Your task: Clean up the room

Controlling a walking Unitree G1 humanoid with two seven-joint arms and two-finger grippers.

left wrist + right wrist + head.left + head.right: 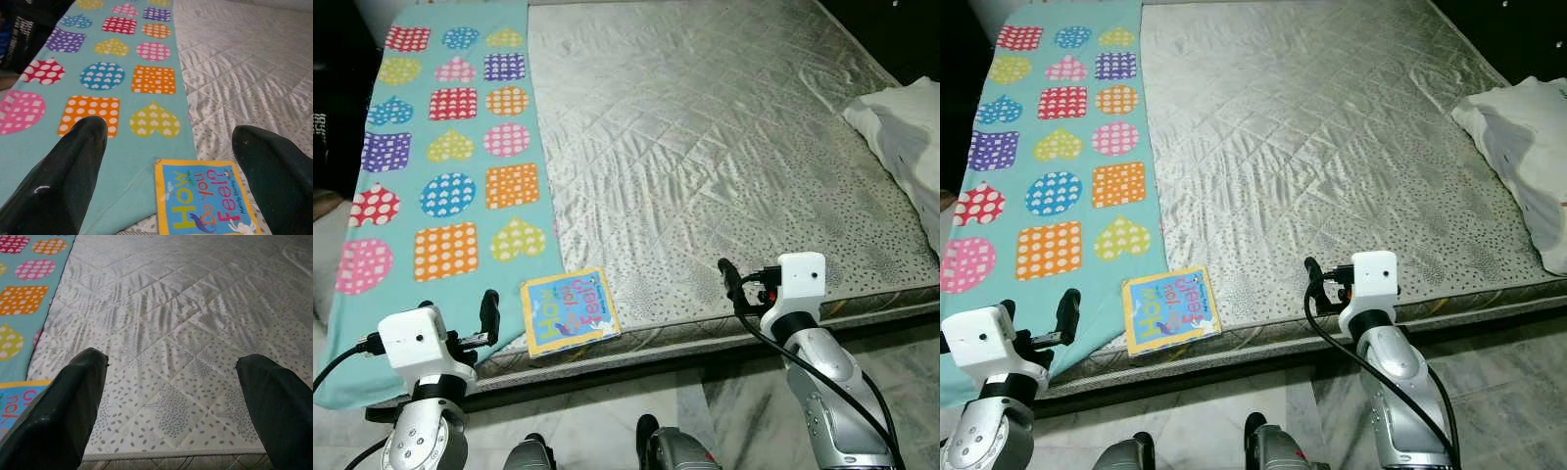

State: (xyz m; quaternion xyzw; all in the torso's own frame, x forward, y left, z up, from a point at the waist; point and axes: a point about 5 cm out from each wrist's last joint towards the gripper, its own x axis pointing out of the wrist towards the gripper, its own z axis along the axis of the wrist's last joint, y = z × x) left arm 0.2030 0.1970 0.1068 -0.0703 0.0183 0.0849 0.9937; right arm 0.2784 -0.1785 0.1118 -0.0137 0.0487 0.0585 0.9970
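Note:
A small picture book (570,311) titled "How Do You Feel?" lies flat at the near edge of the bed (705,147). It rests half on the turquoise blanket (450,147), which is printed with dotted hearts, squares and circles. My left gripper (168,129) hovers open just left of and before the book, with nothing between its fingers. In the left wrist view the book (205,200) sits between the fingertips. My right gripper (171,357) is open over the bare quilted mattress near the front edge, right of the book, and holds nothing.
A white pillow or bundle of cloth (901,137) lies at the bed's right side. Pale marble floor (901,352) runs along the front of the bed. Dark objects (24,34) stand beside the bed on the left.

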